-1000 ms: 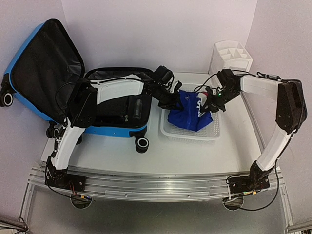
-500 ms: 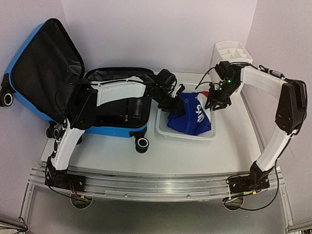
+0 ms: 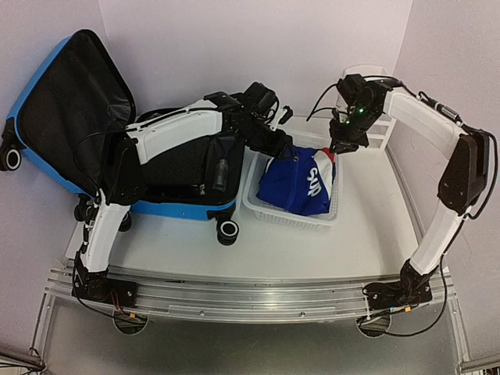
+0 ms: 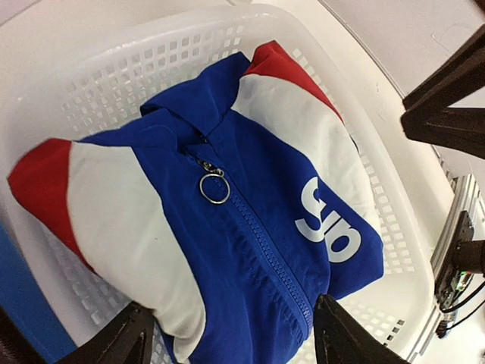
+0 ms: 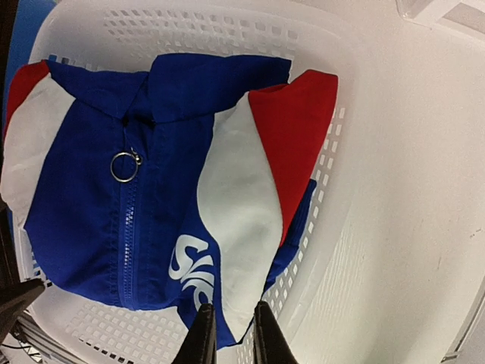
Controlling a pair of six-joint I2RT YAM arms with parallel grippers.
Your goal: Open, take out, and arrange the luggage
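The zip-front jacket (image 4: pixel 227 205) lies folded in the white basket (image 3: pixel 262 212), so the left tool (image 4: pixel 227 345) hangs spread above it, the right tool (image 5: pixel 227 334) nearly pressed together, both empty.

White lettering on the blue jacket (image 4: pixel 250 220) in the basket (image 4: pixel 136 68), beside its zipper (image 4: pixel 261 250), appears to read "sup"; the rest is hidden.

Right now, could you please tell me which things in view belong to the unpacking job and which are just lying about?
Part of the job:
- open blue suitcase
- blue, white and red jacket
- white basket holding the jacket

Just lying about:
- white organizer at the back right
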